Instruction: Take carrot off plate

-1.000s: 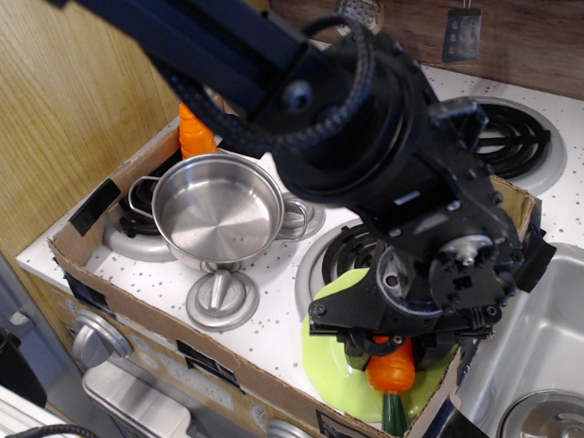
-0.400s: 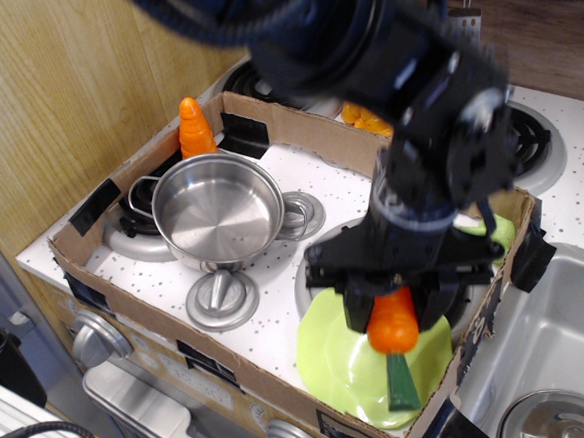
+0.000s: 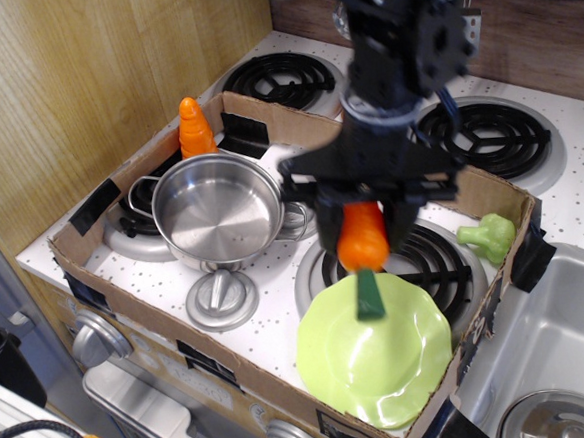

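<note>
While gripped, carrot: the long, glossy orange plastic toy carrot hangs stem-down, its dark green end over the far edge of the plate, apparently clear of it, in the only view given

End effector: the black end effector is clamped on the carrot's orange body, one jaw at each side; the tip is hidden between them

Plate: the round lime-green plastic plate with the wavy rim sits empty at the near right corner of the cardboard tray on the speckled white worktop

Neighbours: the steel pot is just left of the carrot, a stove knob below it; a green toy broccoli lies to the right

Progress: lifted, I judge, but not yet set down

Risk: smooth plastic held high on the taper could slip and drop back onto the plate

Risk: a leftward swing could knock the pot, which stands close

Risk: releasing too early leaves the stem resting on the rim
</note>
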You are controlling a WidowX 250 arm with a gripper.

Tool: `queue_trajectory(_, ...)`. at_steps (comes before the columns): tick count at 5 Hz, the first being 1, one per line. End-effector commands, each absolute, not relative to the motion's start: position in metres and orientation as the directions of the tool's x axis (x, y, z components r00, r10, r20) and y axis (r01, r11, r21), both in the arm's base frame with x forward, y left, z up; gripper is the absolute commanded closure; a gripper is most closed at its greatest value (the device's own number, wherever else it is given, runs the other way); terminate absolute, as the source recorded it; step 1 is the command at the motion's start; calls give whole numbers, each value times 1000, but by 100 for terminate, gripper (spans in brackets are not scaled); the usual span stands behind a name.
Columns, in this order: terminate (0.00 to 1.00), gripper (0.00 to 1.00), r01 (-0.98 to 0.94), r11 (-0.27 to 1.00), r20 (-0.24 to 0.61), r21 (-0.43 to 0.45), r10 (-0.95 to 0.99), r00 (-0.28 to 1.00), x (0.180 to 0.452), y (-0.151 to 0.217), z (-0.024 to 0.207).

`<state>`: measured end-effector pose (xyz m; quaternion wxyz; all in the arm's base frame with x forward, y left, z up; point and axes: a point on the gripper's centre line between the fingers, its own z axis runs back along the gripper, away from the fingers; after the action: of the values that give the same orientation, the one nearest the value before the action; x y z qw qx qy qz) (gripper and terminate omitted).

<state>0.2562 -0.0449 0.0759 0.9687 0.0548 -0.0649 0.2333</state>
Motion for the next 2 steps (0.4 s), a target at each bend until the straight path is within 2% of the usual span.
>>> queue_trajectory(1,0,100,-36,981,167,189,4,986,289,-32,80)
queue_trajectory(2,0,100,104,966,121,235,-135,983,297,-24,77)
